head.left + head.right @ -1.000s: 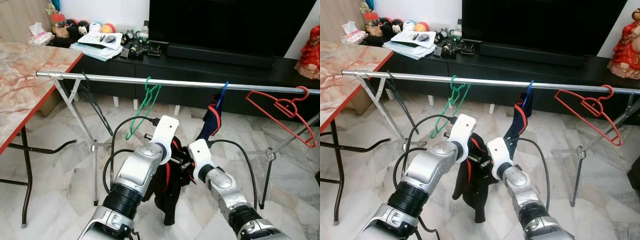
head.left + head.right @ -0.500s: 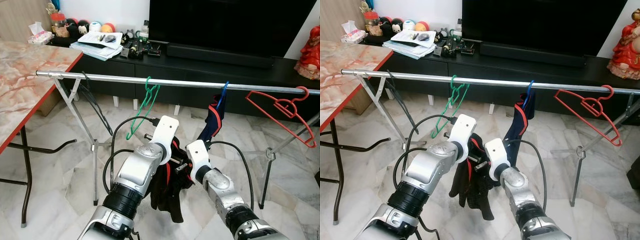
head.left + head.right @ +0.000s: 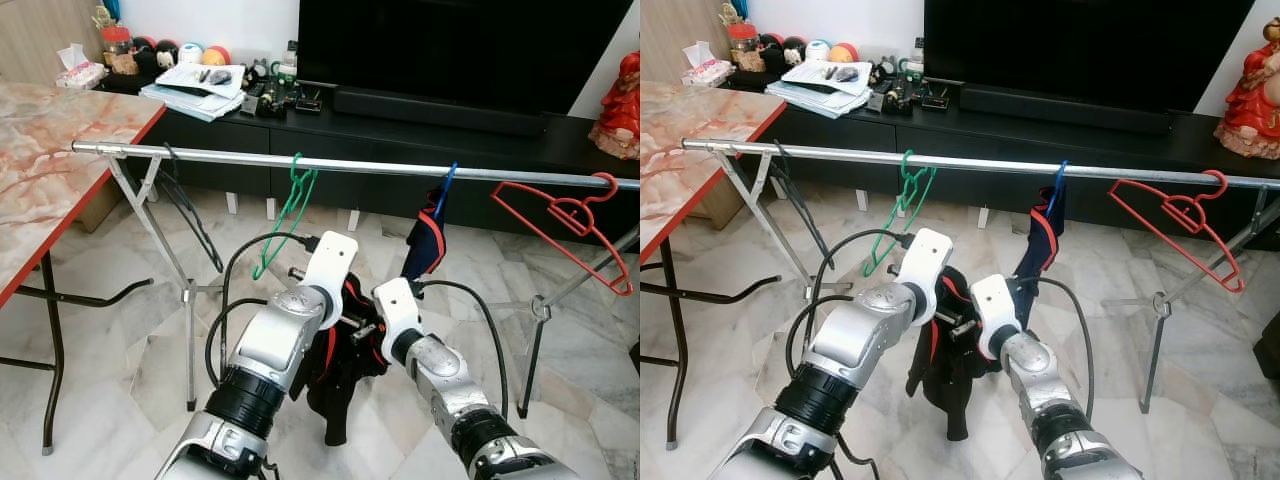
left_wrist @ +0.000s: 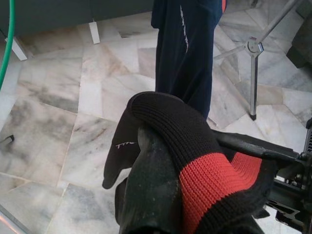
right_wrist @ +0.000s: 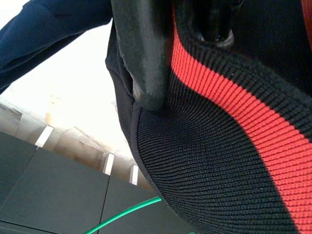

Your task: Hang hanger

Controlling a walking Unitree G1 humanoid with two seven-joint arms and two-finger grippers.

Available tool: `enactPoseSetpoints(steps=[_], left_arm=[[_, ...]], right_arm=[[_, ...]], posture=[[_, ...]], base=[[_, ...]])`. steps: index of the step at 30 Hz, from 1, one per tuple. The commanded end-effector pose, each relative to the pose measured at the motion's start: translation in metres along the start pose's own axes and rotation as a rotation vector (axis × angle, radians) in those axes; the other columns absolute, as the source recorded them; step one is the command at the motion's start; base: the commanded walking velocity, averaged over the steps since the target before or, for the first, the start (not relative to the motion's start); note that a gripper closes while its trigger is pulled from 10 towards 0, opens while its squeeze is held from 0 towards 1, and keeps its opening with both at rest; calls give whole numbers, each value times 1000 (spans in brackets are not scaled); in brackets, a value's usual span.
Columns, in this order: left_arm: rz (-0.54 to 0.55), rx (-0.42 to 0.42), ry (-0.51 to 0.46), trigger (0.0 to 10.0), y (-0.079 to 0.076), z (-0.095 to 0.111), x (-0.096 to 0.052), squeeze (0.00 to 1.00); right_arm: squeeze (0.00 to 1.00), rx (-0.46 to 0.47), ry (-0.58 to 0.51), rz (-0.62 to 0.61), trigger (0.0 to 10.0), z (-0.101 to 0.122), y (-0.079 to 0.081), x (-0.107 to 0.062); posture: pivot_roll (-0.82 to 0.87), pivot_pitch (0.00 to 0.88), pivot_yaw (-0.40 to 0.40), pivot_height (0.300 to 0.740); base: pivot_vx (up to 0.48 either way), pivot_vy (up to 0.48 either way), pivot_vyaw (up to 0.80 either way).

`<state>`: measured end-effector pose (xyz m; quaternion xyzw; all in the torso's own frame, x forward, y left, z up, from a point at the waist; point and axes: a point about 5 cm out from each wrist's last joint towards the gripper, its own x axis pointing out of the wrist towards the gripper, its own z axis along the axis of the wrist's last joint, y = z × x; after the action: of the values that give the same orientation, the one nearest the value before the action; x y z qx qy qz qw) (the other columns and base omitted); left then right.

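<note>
Left eye view: our left gripper (image 3: 345, 318) and right gripper (image 3: 372, 330) both clutch the black-red garment (image 3: 335, 375) below the rail (image 3: 380, 166); hanging remains undone.

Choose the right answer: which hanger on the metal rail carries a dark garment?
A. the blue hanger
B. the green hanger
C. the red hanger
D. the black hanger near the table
A: the blue hanger on the metal rail holds a dark navy garment, while the green hanger and the red hanger hang bare.
</note>
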<state>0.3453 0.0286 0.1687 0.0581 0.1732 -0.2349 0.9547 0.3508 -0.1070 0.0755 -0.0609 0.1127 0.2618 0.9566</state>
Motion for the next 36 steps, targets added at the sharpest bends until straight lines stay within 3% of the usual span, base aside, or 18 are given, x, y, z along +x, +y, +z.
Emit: enactPoseSetpoints(steps=[1,9,17,19,20,28,36], left_arm=[[-16,9,-18,10000,-4,5,-3,0],[-11,17,-21,10000,-3,5,-3,0],[-8,77,-27,10000,-1,5,-3,0],[-13,87,-33,10000,-2,5,-3,39],[-26,109,-39,10000,-2,6,-4,1000],[-29,113,-35,10000,0,4,-5,1000],[-37,160,-8,10000,4,-5,-8,1000]], right_arm=[[0,18,25,-10,0,-4,-2,-1],[0,22,31,-8,0,-6,-3,-2],[0,25,35,-9,0,-6,-3,-2],[0,23,35,-12,0,-7,-3,-2],[0,24,35,-17,0,-7,-4,-3],[0,17,56,-23,0,-9,-7,-4],[0,-5,143,-31,0,-21,-11,-9]], posture=[[67,100,-98,721],[68,105,-98,721],[67,106,-97,721],[68,106,-97,721],[68,106,-97,721],[69,108,-98,721],[66,109,-98,721]], base=[[0,0,0],[0,0,0],[0,0,0],[0,0,0],[0,0,0],[0,0,0],[0,0,0]])
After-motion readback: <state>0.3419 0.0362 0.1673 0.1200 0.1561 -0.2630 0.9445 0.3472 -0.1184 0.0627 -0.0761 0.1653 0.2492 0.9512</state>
